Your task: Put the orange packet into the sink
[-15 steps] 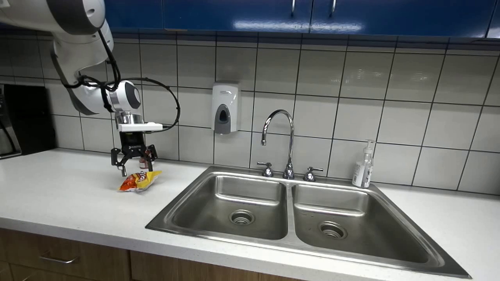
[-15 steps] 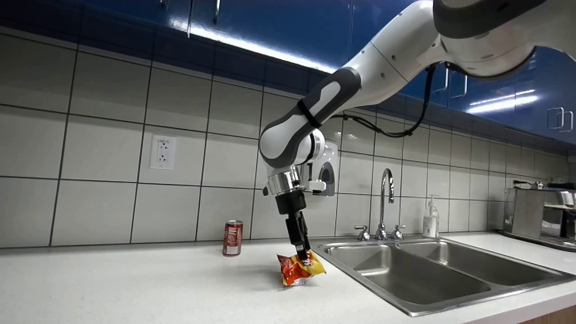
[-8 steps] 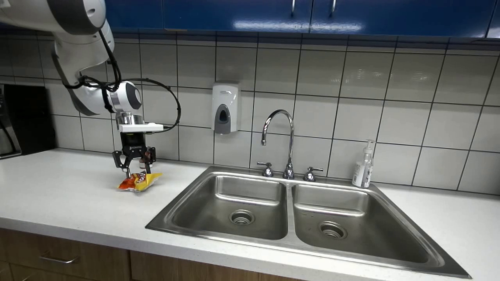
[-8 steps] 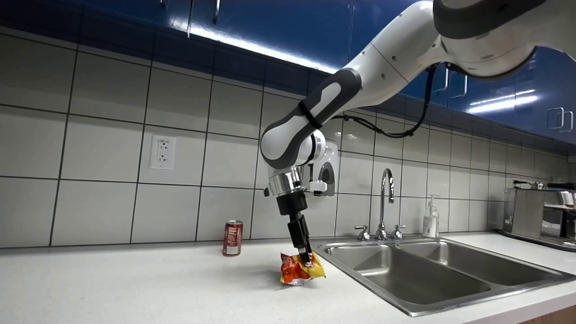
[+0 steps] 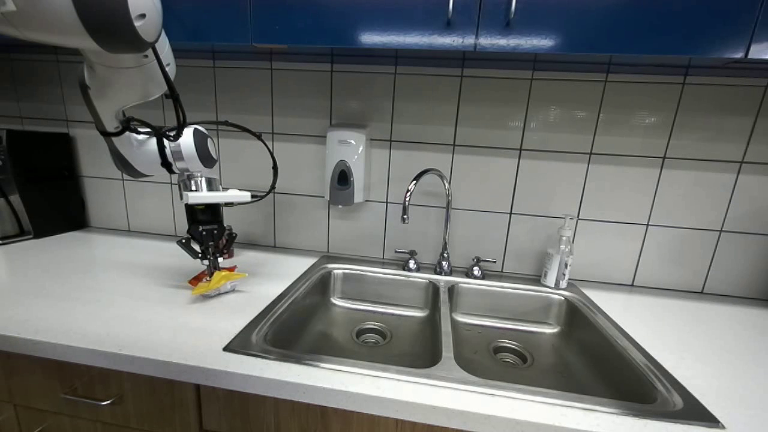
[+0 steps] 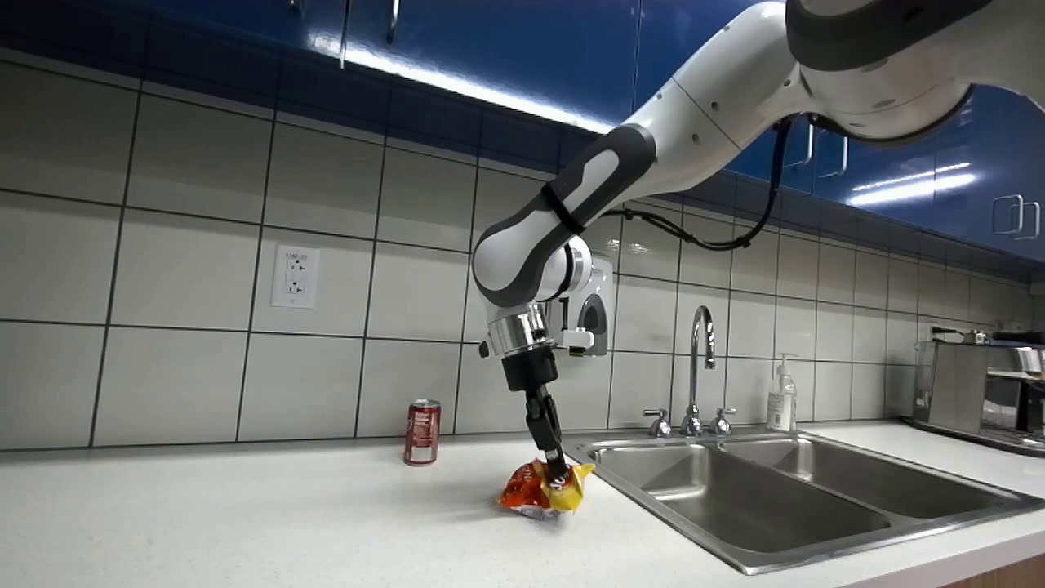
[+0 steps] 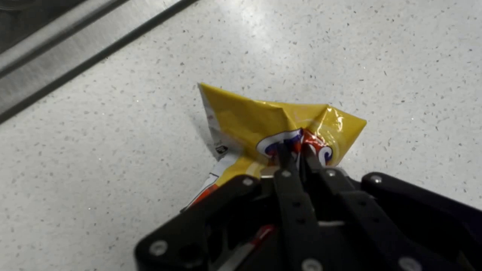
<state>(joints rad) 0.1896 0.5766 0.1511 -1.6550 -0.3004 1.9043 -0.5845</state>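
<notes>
Packet (image 7: 248, 116) is pinched in pincer (image 7: 297, 152), visibly creased at the grip. It is seen on the tabletop (image 6: 286, 514) near the sink (image 5: 444, 336), outside it; apparently not lifted yet. Grasp judged done. Lift, carry and release into the sink are left to be done.

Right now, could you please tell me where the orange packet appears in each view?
In an exterior view: orange packet, left of centre, below mid-height.
In an exterior view: orange packet, low, just right of centre.
In the wrist view: orange packet, around the centre, partly hidden by the tool.
Shared landmark: the sink, right of the orange packet in both exterior views, top left in the wrist view.
</notes>
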